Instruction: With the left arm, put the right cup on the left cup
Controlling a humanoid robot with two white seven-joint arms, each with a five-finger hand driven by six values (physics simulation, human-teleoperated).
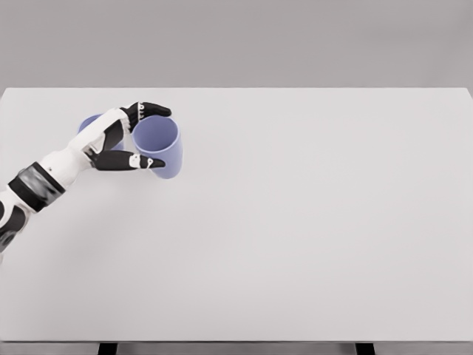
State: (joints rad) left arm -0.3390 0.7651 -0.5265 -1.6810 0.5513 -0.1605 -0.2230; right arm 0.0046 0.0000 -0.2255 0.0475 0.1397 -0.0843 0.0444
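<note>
The lavender cup [159, 147] sits in the upper left of the frame, gripped by the left hand [122, 140] (thumb and fingers around its rim). Behind the arm, a second cup [90, 123] is mostly hidden on the white table [310, 222].

The left arm [33, 188] is running off the picture's left edge, so its upper part is not showing. The left hand [126, 140] is covering most of the far cup [90, 123], leaving only a sliver of rim. The table [295, 237] legs are getting cut by the bottom edge
</note>
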